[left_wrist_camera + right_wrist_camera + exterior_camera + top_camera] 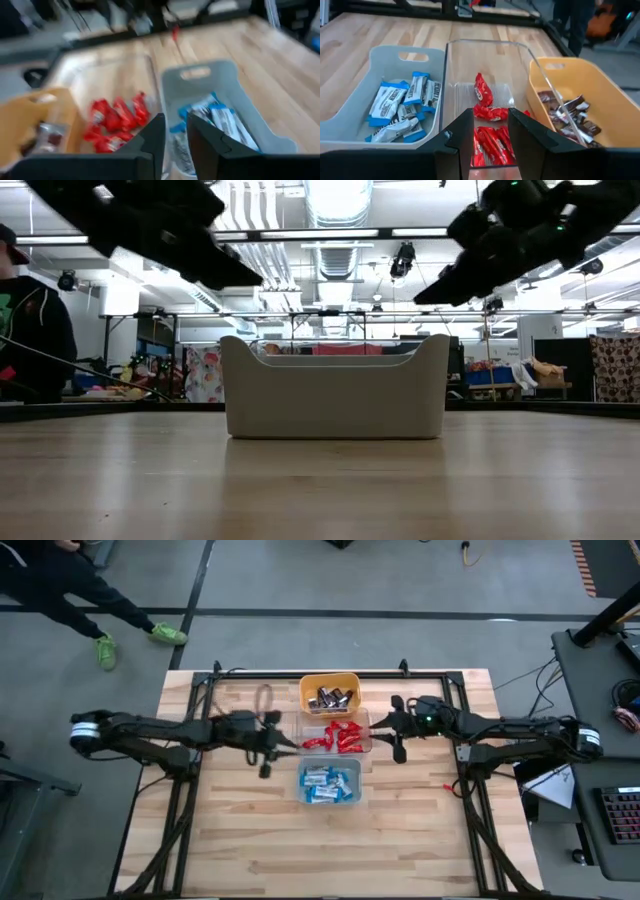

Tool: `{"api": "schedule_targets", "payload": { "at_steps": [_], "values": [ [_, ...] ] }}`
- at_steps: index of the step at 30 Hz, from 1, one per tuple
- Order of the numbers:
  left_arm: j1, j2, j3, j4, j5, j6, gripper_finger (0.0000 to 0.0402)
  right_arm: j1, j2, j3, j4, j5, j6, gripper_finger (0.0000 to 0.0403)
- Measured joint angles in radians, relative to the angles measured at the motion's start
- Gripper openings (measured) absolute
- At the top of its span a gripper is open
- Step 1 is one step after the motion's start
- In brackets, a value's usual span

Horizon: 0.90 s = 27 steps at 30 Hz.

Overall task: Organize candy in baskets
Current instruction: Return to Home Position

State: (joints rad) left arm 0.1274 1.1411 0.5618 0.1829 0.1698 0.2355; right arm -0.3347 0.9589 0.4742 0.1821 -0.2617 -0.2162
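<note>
Three baskets stand in a row at the table's middle. The yellow-orange basket (pixel 330 692) at the far end holds dark brown/silver candy (pixel 570 117). The clear basket (pixel 336 734) holds red candy (pixel 487 135). The grey-blue basket (pixel 330 783), nearest, holds blue-and-white candy (pixel 400 107). My left gripper (pixel 268 748) hovers just left of the clear basket, slightly open and empty (pixel 176 122). My right gripper (pixel 397 735) hovers just right of the clear basket, open and empty (pixel 490 117). In the low view only the grey-blue basket (pixel 335 385) shows.
A small red item (pixel 447 784) lies on the bare wood right of the grey-blue basket. A dark cable loop (pixel 265 698) lies left of the yellow-orange basket. A person (pixel 60 590) stands beyond the table's far left corner. Bare wood stretches along the near side (pixel 330 850).
</note>
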Motion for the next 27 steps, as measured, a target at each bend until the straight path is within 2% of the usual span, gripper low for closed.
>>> {"api": "schedule_targets", "payload": {
  "at_steps": [6,9,12,17,27],
  "values": [
    [0.127,-0.184,-0.203,0.238,0.168,-0.027,0.0021,0.000,-0.125,-0.096,0.049,0.000,0.000,0.0111],
    [0.186,-0.240,-0.291,0.347,0.190,-0.059,0.0004,0.000,-0.173,-0.162,0.112,0.000,0.016,0.0111],
    [0.235,-0.271,-0.346,0.412,0.215,-0.081,0.0004,0.000,-0.217,-0.221,0.175,0.000,0.035,0.0111],
    [0.303,-0.300,-0.370,0.434,0.314,-0.091,0.0001,-0.001,-0.293,-0.284,0.194,0.055,0.056,0.0111],
    [0.514,-0.445,-0.375,0.342,0.535,-0.114,0.0000,-0.013,-0.447,-0.330,0.128,0.055,0.070,0.0108]
  ]
}}
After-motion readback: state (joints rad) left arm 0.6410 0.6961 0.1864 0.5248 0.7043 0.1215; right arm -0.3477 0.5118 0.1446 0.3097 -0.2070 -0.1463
